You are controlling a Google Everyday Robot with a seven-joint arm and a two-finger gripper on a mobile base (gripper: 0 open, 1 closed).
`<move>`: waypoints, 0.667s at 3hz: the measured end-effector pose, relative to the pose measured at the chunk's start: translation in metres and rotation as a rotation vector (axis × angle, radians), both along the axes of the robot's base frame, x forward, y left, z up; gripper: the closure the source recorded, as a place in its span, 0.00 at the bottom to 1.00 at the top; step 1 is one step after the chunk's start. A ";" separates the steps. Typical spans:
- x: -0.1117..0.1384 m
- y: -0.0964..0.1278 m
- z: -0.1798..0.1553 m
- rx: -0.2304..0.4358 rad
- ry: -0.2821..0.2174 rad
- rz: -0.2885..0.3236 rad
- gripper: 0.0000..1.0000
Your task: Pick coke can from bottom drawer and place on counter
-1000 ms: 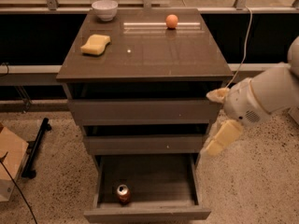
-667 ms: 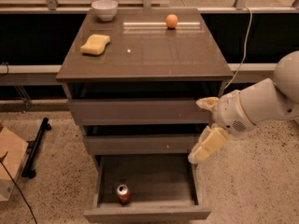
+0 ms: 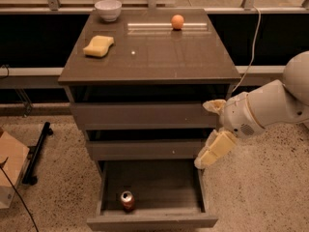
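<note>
Nearest: bottom drawer [image 3: 152, 221] pulled open, holding coke can [image 3: 127, 200] upright near front left corner, nothing else seen inside. Not yet grasped, so pick and place both left to do. Just right of cabinet, above drawer's right edge: gripper [image 3: 212, 129], fingers spread wide, empty, well apart from can. Farther back: counter [image 3: 159, 57] carrying yellow sponge [image 3: 98, 46], orange ball [image 3: 177, 21], white bowl [image 3: 108, 9]. Bowl probably empty, inside hard to read.

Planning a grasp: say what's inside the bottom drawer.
One coke can, upright at front left; the drawer's rear is hidden under upper drawers. Gripper, open, hangs above its right side.
</note>
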State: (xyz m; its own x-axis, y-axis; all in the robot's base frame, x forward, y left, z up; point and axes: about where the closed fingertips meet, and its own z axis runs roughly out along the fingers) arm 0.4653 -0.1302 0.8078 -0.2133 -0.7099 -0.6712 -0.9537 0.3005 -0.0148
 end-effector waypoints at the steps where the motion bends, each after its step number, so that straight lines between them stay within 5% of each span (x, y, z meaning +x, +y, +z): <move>1: 0.005 0.013 -0.017 0.045 -0.008 -0.017 0.00; 2: 0.016 0.039 -0.063 0.148 -0.023 -0.041 0.00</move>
